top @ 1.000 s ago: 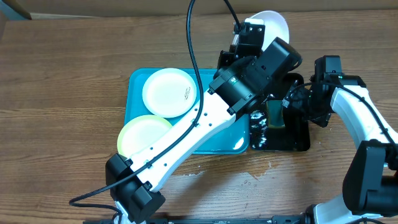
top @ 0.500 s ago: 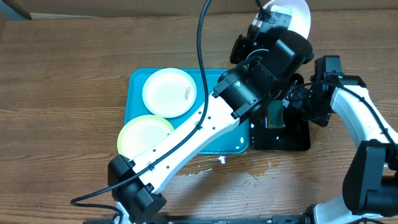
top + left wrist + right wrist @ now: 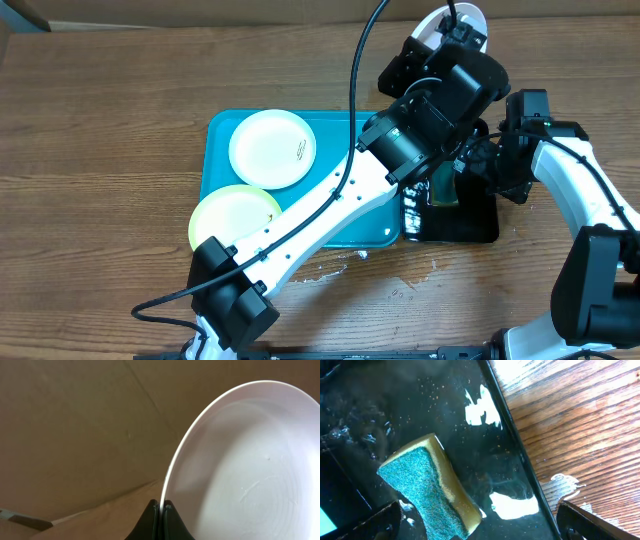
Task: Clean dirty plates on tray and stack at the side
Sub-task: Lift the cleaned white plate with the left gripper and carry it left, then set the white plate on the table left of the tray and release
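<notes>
My left gripper [image 3: 162, 510] is shut on the rim of a white plate [image 3: 250, 465] and holds it up at the back of the table; the plate also shows in the overhead view [image 3: 440, 22], behind the arm. A second white plate [image 3: 272, 148] and a pale yellow-green plate [image 3: 232, 215] lie on the turquoise tray [image 3: 215, 135]. My right gripper [image 3: 480, 520] is open over the black tray [image 3: 470, 435], its fingers either side of a sponge [image 3: 432, 487] with a teal scrub face.
The black tray [image 3: 470, 225] lies right of the turquoise tray, wet with white foam patches [image 3: 512, 505]. Water and foam spots mark the wooden table [image 3: 100, 120] in front of the trays. A cardboard wall stands at the back [image 3: 75, 425].
My left arm has carried the white plate further right and back, away from the turquoise tray. The right arm has not moved.
</notes>
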`<state>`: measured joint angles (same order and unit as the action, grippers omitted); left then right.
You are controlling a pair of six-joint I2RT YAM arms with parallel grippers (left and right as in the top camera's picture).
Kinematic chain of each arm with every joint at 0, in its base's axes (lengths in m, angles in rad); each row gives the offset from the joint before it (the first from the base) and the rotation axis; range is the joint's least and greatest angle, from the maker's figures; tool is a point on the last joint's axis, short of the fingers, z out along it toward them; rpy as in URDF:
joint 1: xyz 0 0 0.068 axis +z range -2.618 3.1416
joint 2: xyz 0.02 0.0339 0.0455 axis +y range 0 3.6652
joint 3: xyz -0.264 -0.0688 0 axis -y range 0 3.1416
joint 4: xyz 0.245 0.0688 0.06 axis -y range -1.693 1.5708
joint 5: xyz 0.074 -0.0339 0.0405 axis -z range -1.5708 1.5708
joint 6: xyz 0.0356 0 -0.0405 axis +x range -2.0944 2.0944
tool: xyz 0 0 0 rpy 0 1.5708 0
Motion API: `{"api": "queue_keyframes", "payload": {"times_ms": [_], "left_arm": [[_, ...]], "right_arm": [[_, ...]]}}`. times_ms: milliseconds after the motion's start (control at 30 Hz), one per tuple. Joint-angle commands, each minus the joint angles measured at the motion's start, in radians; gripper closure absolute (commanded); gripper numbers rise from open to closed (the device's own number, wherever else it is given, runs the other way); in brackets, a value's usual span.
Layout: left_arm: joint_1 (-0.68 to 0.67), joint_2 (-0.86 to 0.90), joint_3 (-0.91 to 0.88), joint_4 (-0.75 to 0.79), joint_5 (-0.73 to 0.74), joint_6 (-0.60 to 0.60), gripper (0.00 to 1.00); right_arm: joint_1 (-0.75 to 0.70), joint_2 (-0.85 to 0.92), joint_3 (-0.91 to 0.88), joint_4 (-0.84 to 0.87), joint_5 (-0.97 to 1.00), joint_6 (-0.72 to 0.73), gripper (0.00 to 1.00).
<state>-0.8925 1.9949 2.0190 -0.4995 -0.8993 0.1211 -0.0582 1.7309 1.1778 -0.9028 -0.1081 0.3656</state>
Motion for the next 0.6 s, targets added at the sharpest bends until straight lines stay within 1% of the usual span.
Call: {"api": "queue_keyframes", "payload": {"times_ms": [0, 100, 133, 200, 333, 400, 467, 567], "left_arm": [[0.004, 0.000, 0.021, -0.042, 0.040, -0.090, 0.96], [0.024, 0.000, 0.022, -0.104, 0.149, -0.147, 0.96], [0.044, -0.001, 0.025, -0.150, 0.217, -0.188, 0.96], [0.074, -0.002, 0.033, -0.202, 0.327, -0.235, 0.96], [0.179, -0.002, 0.091, -0.323, 0.673, -0.333, 0.96], [0.245, -0.002, 0.117, -0.357, 0.790, -0.367, 0.96], [0.315, -0.002, 0.133, -0.384, 0.853, -0.393, 0.96], [0.432, -0.002, 0.144, -0.451, 0.874, -0.434, 0.96]], "right_arm": [[0.002, -0.006, 0.000, 0.004, -0.006, 0.002, 0.00], [0.002, -0.006, 0.000, 0.004, -0.006, 0.002, 0.00], [0.002, -0.006, 0.000, 0.004, -0.006, 0.002, 0.00], [0.002, -0.006, 0.000, 0.004, -0.006, 0.002, 0.00], [0.002, -0.006, 0.000, 0.004, -0.006, 0.002, 0.00], [0.002, -0.006, 0.000, 0.004, -0.006, 0.002, 0.00], [0.002, -0.006, 0.000, 0.004, -0.006, 0.002, 0.00], [0.002, -0.006, 0.000, 0.004, -0.006, 0.002, 0.00]]}}
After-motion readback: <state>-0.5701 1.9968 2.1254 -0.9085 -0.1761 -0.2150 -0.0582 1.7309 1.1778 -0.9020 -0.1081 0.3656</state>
